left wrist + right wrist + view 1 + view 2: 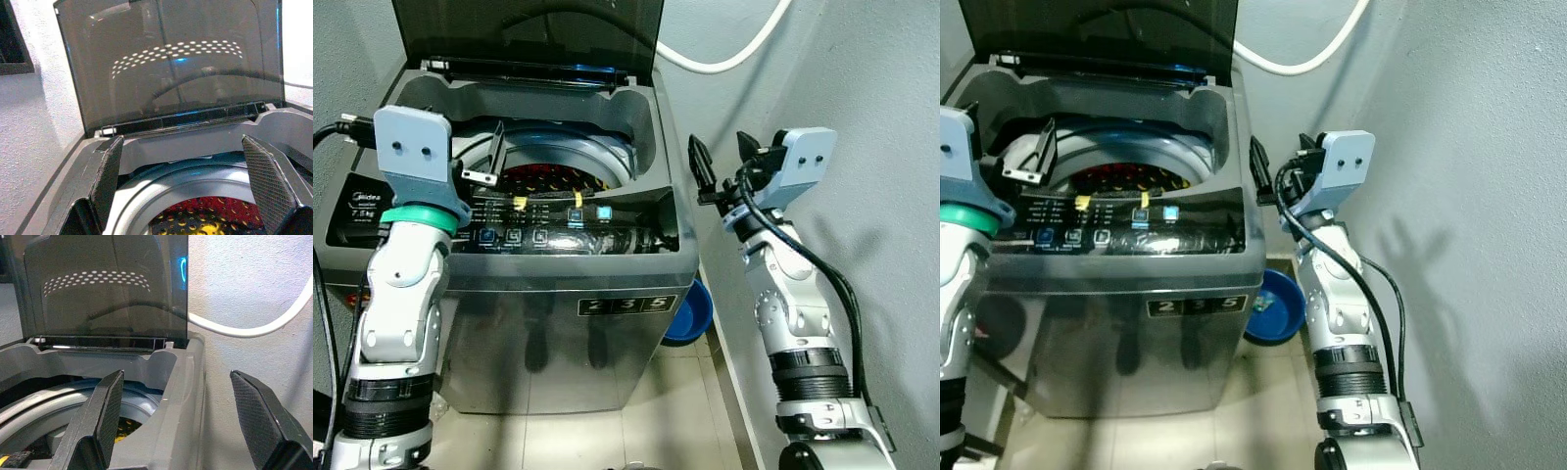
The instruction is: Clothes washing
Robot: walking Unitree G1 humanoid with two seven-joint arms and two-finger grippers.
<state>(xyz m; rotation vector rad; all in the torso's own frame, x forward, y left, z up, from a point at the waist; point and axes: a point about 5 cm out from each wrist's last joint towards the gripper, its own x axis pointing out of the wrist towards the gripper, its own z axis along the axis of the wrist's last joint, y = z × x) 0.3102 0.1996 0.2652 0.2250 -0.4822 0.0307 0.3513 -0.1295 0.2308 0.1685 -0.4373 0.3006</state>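
Before the robot stands a grey top-loading washer [558, 294] with its dark tinted lid [529, 29] tilted up and back against the wall. On the left, the left arm [401, 294] rises beside the washer's left front corner, its grey wrist block level with the control panel [548, 230]. The left gripper [481, 157] reaches over the left part of the drum opening; its two black fingers [110, 171] are spread wide apart and hold nothing, with the drum rim and the lid's hinge seen between them in the left wrist view. Down inside the drum [553, 176] lies the laundry [195, 218], a red cloth with yellow marks, low in the tub and not touched by either gripper. Along the front edge runs the glossy panel with small buttons, two yellow tabs and a lit blue square [604, 211]. Lower on the steel front sits a label with the digits 2 3 5 [626, 305]. Just right of the washer, on the tiled floor [666, 392], a blue basin [693, 313] is wedged between the machine and the wall. A white hose [724, 59] curves across the wall behind the lid's right corner. Farthest right, the right arm [793, 313] stands between washer and wall; the right gripper [724, 162] hangs near the washer's right top edge, its fingers [105, 416] also splayed open and empty, one over the tub, the other toward the wall.
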